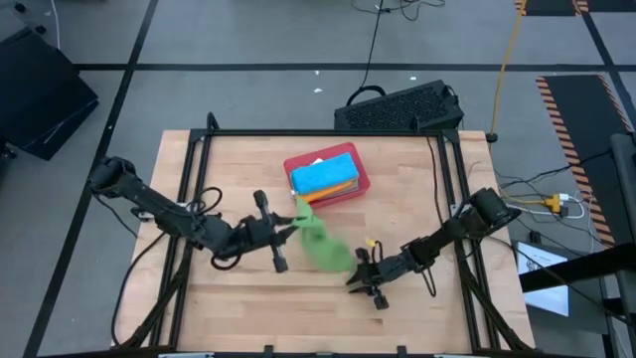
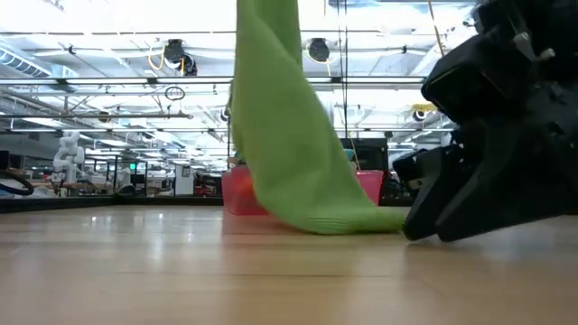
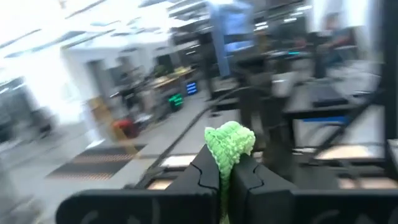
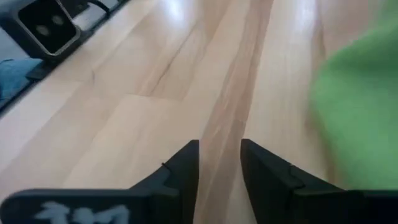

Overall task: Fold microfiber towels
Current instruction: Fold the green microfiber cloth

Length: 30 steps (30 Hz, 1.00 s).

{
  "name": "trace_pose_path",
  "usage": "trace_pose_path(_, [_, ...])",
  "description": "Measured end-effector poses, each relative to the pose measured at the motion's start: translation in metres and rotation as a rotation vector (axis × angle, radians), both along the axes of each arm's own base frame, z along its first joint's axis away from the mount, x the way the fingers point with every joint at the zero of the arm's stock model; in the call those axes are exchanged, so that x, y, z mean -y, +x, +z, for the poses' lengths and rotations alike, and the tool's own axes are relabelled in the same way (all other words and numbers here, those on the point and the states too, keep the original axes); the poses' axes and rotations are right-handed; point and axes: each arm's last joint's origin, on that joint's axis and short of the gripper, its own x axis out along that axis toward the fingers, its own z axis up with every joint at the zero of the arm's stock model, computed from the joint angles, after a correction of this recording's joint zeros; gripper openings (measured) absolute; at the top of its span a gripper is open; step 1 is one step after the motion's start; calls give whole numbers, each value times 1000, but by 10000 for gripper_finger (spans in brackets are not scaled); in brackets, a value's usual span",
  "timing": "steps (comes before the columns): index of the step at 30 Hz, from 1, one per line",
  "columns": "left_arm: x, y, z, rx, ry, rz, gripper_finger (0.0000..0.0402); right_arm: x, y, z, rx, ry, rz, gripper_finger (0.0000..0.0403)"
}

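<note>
A bright green microfiber towel [image 1: 323, 247] hangs from my left gripper [image 1: 290, 227], which is shut on it above the middle of the table. In the low view the towel [image 2: 280, 144] drops from above and its lower end [image 2: 348, 217] lies on the wood. My right gripper [image 1: 360, 280] stands open low over the table, near and to the right of that lower end. Only bare wood shows between its fingers [image 4: 186, 165], with the green towel [image 4: 360, 112] off to one side. A red tray [image 1: 363, 184] at the far middle holds a bright blue towel [image 1: 323, 174] stacked on an orange one. My left gripper pinches a bunched part of the green towel [image 3: 230, 143] between its two shut fingers; a tuft of cloth sticks out past the fingertips [image 3: 208, 168]. The fingers lie about level, coming from the table's left. The towel hangs slack below them, its lower end on the table.
The red tray [image 2: 237, 194] stands just beyond the hanging towel. A black metal frame [image 1: 442, 159] runs along the table's edges. A dark keyboard-like object [image 1: 397, 107] lies past the far edge. Bare wood lies at the near left [image 1: 229, 308].
</note>
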Motion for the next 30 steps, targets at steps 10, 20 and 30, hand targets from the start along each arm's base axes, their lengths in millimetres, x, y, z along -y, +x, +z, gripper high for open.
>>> trace_pose_path(10, [27,-9,-36,-322,-82,-367,7,-2,-9,22,-10,-103,-108,122])
trace_pose_path(20, [56,-43,-70,-530,-242,-161,4,14,-3,43,94,-176,-282,164])
trace_pose_path(30, [59,-47,-70,-525,-195,-145,6,35,4,42,101,-448,-274,226])
